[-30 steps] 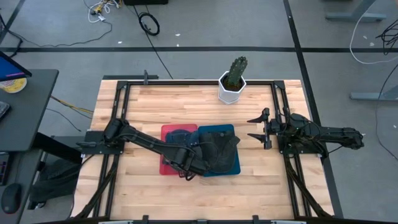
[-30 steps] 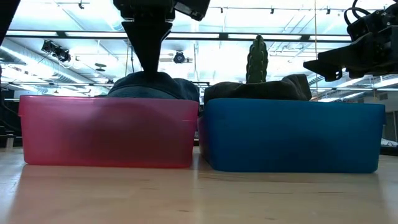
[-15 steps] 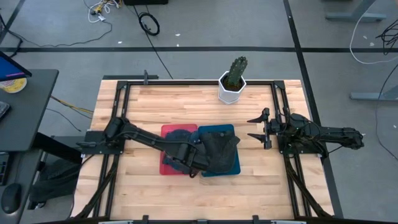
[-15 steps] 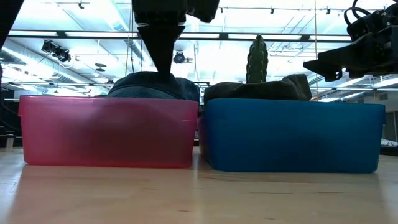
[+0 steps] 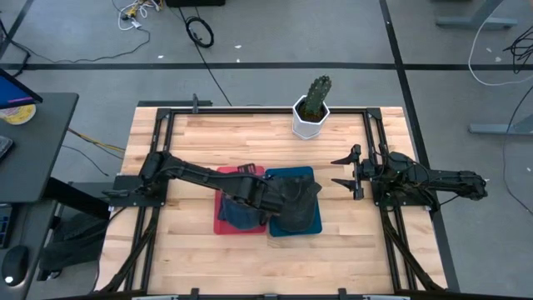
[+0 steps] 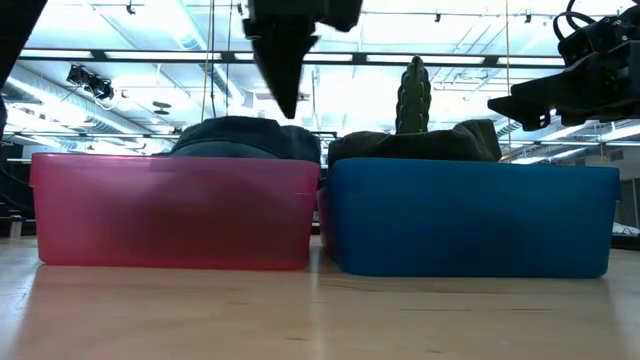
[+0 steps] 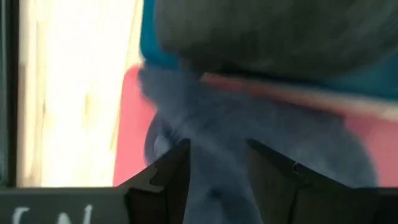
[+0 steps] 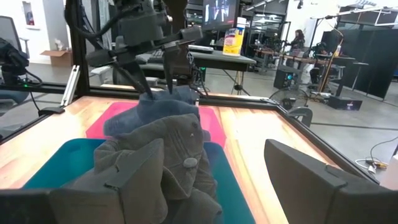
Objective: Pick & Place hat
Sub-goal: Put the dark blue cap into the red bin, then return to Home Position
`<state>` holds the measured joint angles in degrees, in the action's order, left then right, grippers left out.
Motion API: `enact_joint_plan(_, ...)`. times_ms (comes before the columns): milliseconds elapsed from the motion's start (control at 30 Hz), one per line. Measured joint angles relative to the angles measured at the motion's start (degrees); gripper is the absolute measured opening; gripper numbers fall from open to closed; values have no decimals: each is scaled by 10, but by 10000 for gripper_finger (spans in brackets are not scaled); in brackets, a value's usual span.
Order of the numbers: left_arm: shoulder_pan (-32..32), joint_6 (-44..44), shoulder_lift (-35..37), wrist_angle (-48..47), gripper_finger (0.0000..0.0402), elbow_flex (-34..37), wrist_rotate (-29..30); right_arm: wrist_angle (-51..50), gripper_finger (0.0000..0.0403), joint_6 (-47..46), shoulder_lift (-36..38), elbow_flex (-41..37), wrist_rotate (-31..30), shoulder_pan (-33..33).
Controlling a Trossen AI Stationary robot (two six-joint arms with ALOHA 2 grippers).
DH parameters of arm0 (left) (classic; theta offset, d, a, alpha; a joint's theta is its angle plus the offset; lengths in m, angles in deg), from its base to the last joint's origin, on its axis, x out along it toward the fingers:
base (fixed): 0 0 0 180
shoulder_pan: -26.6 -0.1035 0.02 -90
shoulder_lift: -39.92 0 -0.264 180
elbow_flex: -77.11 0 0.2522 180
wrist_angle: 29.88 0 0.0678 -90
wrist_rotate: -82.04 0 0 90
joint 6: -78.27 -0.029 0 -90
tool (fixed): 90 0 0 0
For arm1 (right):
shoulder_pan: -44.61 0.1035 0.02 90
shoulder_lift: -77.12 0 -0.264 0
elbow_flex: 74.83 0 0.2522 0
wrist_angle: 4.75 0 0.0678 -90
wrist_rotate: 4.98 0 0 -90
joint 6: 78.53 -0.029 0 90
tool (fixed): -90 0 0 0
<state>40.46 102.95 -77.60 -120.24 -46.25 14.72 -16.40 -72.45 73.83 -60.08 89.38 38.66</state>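
A blue hat (image 5: pixel 236 212) (image 6: pixel 245 135) lies heaped in the red bin (image 6: pixel 170 210), and its crown rises above the rim. A dark grey hat (image 5: pixel 296 200) (image 8: pixel 168 162) lies in the blue bin (image 6: pixel 470 220) beside it. My left gripper (image 5: pixel 256 200) (image 7: pixel 219 146) is open. It hangs point-down just above the blue hat's right side (image 6: pixel 285 105) and touches nothing. My right gripper (image 5: pixel 341 171) is open and waits above the table's right side, facing the bins.
A cactus in a white pot (image 5: pixel 312 108) stands at the table's far edge, behind the blue bin. The two bins sit side by side mid-table, touching or nearly so. Bare wood shows to the left, near and far sides of the bins.
My left gripper has risen off the blue hat's crown and moved toward the table's far edge and somewhat to the right. The blue hat has stayed heaped in the red bin.
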Motion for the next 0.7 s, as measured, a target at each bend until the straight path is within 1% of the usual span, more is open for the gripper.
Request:
enact_joint_plan(100, -2, -14, 0, 48, 156, 0, 0, 0, 281, 0, 0, 0, 0, 0)
enact_joint_plan(233, -2, -3, 0, 119, 156, 0, 0, 0, 281, 0, 0, 0, 0, 0)
enact_joint_plan(300, -2, -12, 0, 150, 156, 0, 0, 0, 281, 0, 0, 0, 0, 0)
enact_joint_plan(533, 9, -52, 3, 208, 156, 0, 0, 0, 281, 0, 0, 0, 0, 0)
enact_joint_plan(700, 12, -78, 3, 215, 156, 0, -1, 0, 281, 0, 0, 0, 0, 0)
